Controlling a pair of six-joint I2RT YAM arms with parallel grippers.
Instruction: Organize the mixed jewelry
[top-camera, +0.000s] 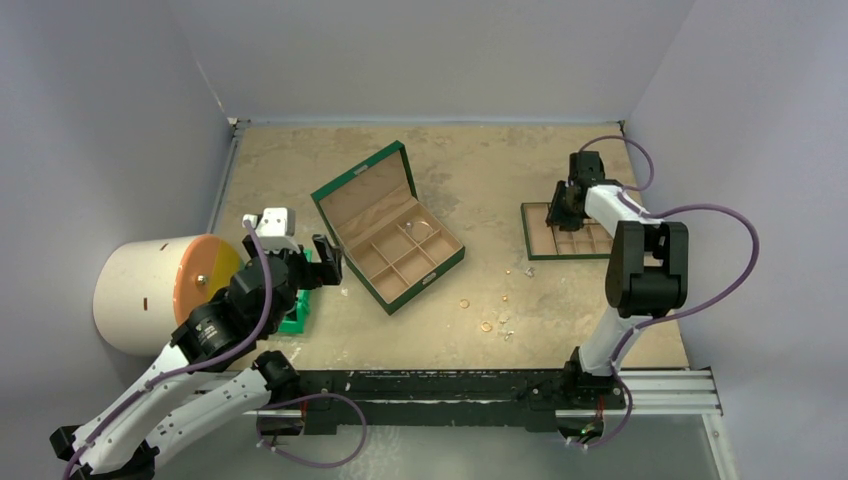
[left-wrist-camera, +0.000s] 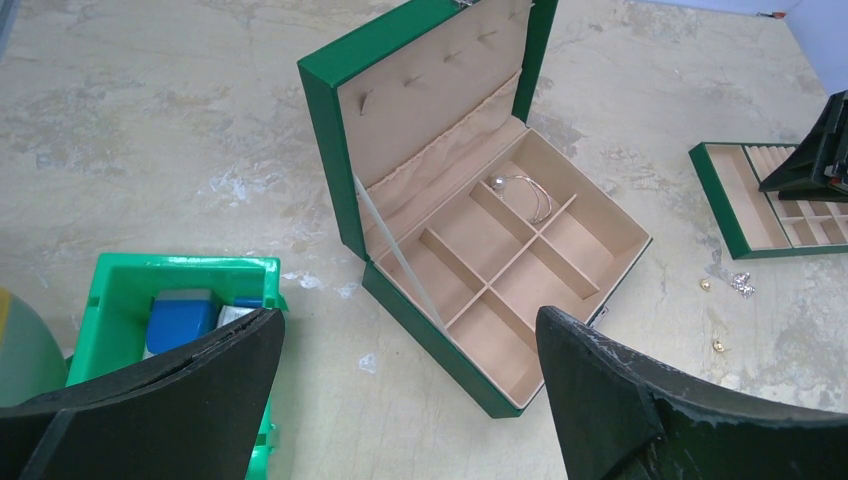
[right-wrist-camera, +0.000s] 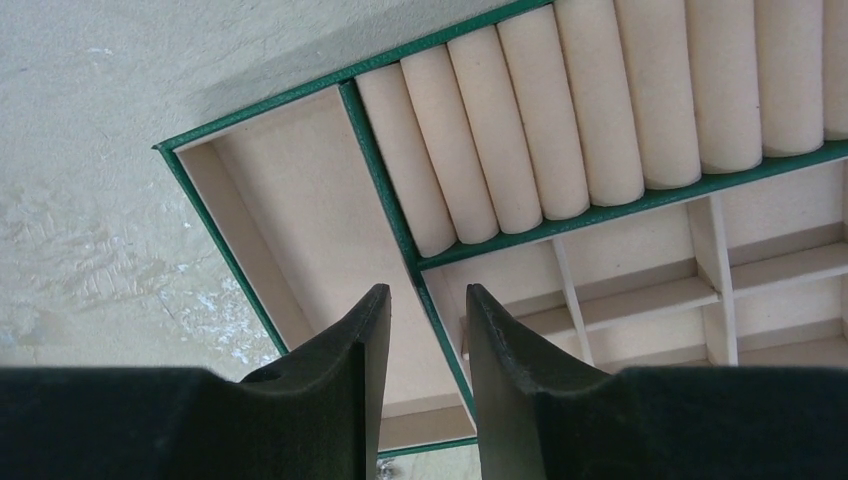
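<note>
Looking down from overhead, I have the mixed jewelry (top-camera: 487, 326), a scatter of tiny gold and copper-coloured rings and silvery bits. It lies loose on the mottled beige tabletop (top-camera: 480, 165), between the open green hinged jewellery box (left-wrist-camera: 322, 130) with tan compartments and the flat green insert tray (right-wrist-camera: 216, 240) of tan cushion rolls. One thin silver hoop (left-wrist-camera: 527, 196) already sits in a compartment of the box near its lid. My right gripper (right-wrist-camera: 428, 295) hangs over the tray's green divider, jaws drawn narrow with a clear slit between them, and I see nothing in that slit. My left gripper (left-wrist-camera: 408, 320) is spread wide, holding nothing, over by the small bright green plastic bin (left-wrist-camera: 120, 290), on the far side of the box from the scatter. Here is what matters: the pieces lie toward the near edge of the table from the right gripper, close to that arm, while the left would have to reach across the whole box. I judge the right arm the nearer. The pieces are too small for me to call a long axis. There is no brand, label or writing I can read anywhere.
</note>
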